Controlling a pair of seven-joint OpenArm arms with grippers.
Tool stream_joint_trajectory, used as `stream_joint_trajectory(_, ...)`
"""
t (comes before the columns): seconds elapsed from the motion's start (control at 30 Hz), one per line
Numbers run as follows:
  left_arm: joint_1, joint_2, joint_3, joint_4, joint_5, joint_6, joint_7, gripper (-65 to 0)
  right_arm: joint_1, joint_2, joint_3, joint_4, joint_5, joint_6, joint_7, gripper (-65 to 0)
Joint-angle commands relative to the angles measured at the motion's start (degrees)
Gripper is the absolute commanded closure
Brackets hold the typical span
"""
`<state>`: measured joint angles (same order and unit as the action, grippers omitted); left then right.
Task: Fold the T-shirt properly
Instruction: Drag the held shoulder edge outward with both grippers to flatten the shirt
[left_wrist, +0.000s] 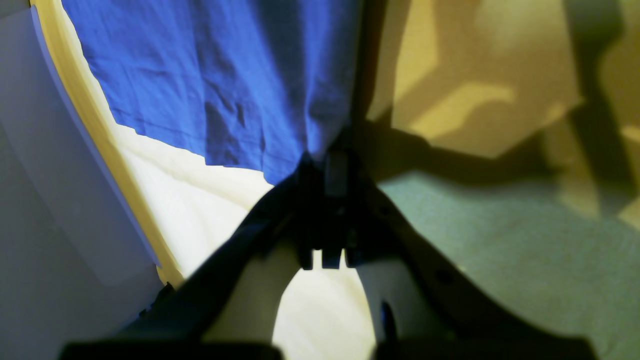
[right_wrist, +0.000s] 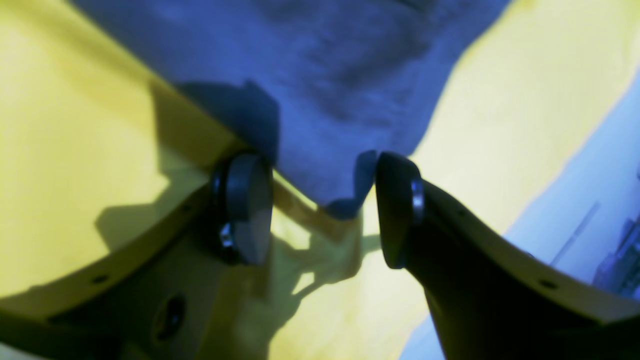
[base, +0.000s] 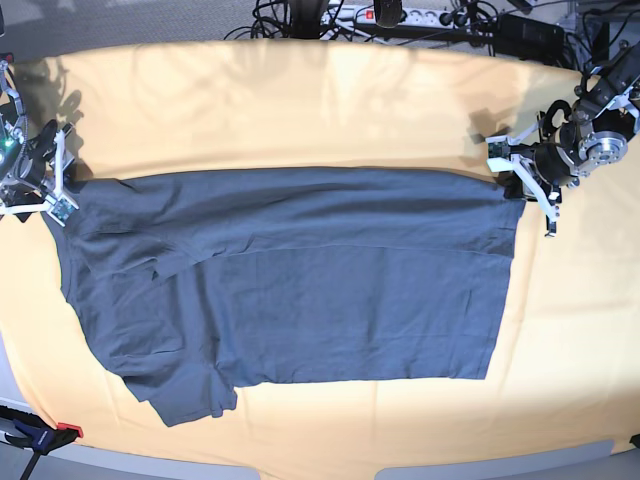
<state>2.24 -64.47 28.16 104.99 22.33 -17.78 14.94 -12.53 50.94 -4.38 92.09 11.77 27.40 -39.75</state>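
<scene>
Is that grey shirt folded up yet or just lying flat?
Partly folded: the T-shirt lies flat on the yellow cloth, one long edge doubled over.

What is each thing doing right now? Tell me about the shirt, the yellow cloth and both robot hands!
T-shirt: spread flat on the cloth, one long edge already folded over, a sleeve sticking out at the bottom corner.
Yellow cloth: laid flat over the table, under the shirt.
Left gripper: shut, pinching a corner of the shirt.
Right gripper: open, jaws either side of a shirt corner, not squeezing it.
</scene>
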Motion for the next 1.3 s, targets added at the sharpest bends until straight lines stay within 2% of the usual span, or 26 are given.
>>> stream_joint_trajectory(0.0, -0.5, -1.4, -0.5, 0.5, 0.1, 0.9, 0.1, 0.0, 0.3, 1.3, 0.6, -0.5, -1.8, -0.8, 0.2, -34.2)
stream_joint_trajectory(0.07, -0.5, -1.4, -0.5, 0.5, 0.1, 0.9, 0.1, 0.0, 0.3, 1.3, 0.6, -1.1, -1.3, -0.8, 2.0, -33.8)
stream_joint_trajectory(0.1, -0.5, -1.4, -0.5, 0.5, 0.1, 0.9, 0.1, 0.0, 0.3, 1.3, 0.6, -1.3, -1.4, -0.9, 2.5, -30.9)
stream_joint_trajectory(0.17, -0.5, -1.4, -0.5, 0.5, 0.1, 0.9, 0.1, 0.0, 0.3, 1.3, 0.6, -1.3, -1.4, -1.7, 2.7, -19.6)
stream_joint_trajectory(0.23, -0.5, -1.4, -0.5, 0.5, 0.1, 0.9, 0.1, 0.0, 0.3, 1.3, 0.6, -1.2, -1.4, -3.4, 2.7, -2.2)
stream_joint_trajectory(0.27, -0.5, -1.4, -0.5, 0.5, 0.1, 0.9, 0.1, 0.0, 0.3, 1.3, 0.6, -1.2, -1.4, -4.6, 2.6, 0.0)
stream_joint_trajectory(0.37, -0.5, -1.8, -0.5, 0.5, 0.2, 1.0, 0.1, 0.0, 0.6, 1.3, 0.6, -1.1, -1.4, -7.6, 1.9, 0.0)
stream_joint_trajectory(0.5, -1.2, -4.0, -0.5, 0.9, 0.2, 3.3, 0.0, 0.0, 1.6, 1.5, 0.6, -0.5, -1.1, -7.9, -0.7, 0.0)
stream_joint_trajectory(0.57, -2.0, -5.4, -0.5, 1.5, 0.1, 3.5, 0.0, 0.0, 1.6, 2.0, 0.6, 0.6, -0.8, -6.5, -2.0, 0.0)
stream_joint_trajectory(0.67, -2.3, -8.0, -0.5, 3.3, -1.1, 3.4, -0.2, 0.0, 1.6, 3.5, 0.6, 3.2, 6.0, -3.6, -5.4, 0.0)
stream_joint_trajectory(0.87, -2.3, -12.2, -0.5, 7.4, -7.4, -4.1, -0.2, 0.0, 1.6, 7.9, 0.6, 7.8, 14.8, -0.1, -11.1, 0.0)
stream_joint_trajectory(1.0, -2.2, -13.9, -0.5, 8.9, -10.5, -8.7, -0.2, 0.0, 0.9, 9.6, 0.6, 8.0, 21.2, 3.0, -15.1, 0.0)
stream_joint_trajectory(1.27, -2.3, -16.0, -0.5, 9.6, -14.1, -15.2, -0.7, 0.0, -5.1, 11.4, 0.7, 8.0, 23.4, 3.8, -17.3, 0.0)
